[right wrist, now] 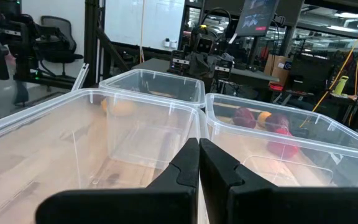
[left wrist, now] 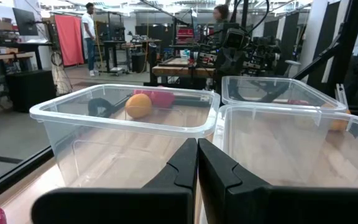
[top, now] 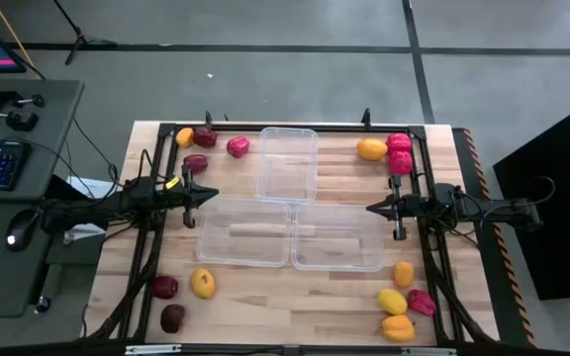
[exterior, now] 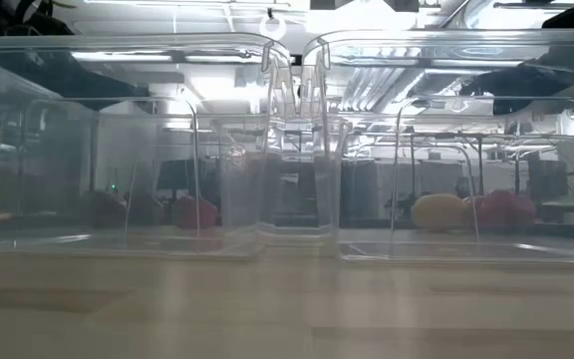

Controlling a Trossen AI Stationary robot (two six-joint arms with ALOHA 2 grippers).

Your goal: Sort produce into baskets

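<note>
Flanking the three empty baskets, both tools, left and right, sit clenched, holding nothing; produce lies scattered around them on the counter, likely light, smooth, best pinched mid-body.

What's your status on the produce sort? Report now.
Left gripper and right gripper both shut, empty, flanking the baskets. All three baskets empty. Produce lies in the table's corners. Nothing in the way.

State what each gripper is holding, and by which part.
Nothing. The left gripper and right gripper are both shut on empty air beside the baskets.
</note>
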